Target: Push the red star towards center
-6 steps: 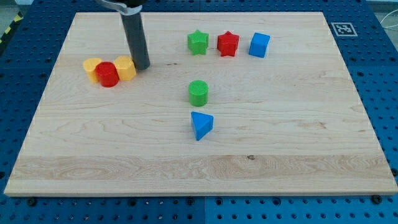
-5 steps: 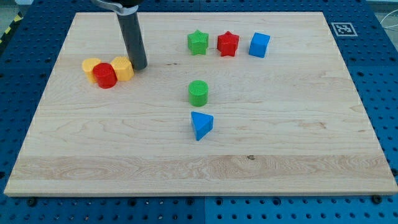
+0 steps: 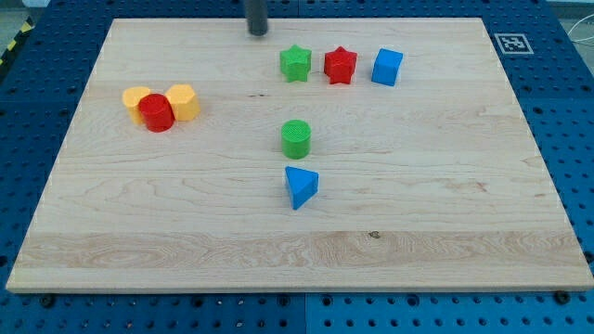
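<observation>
Red star [image 3: 341,65] sits on wooden board [image 3: 445,186] over blue pegboard [image 3: 575,121].

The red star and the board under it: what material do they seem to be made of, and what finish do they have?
The red star looks like moulded or printed plastic: one even, saturated colour, a matte surface, and fine ridges may show on it. The board looks like light wood, probably unvarnished or only lightly sealed: long grain lines and plank seams run across it, a small dark knot shows, and there is little glare.
</observation>
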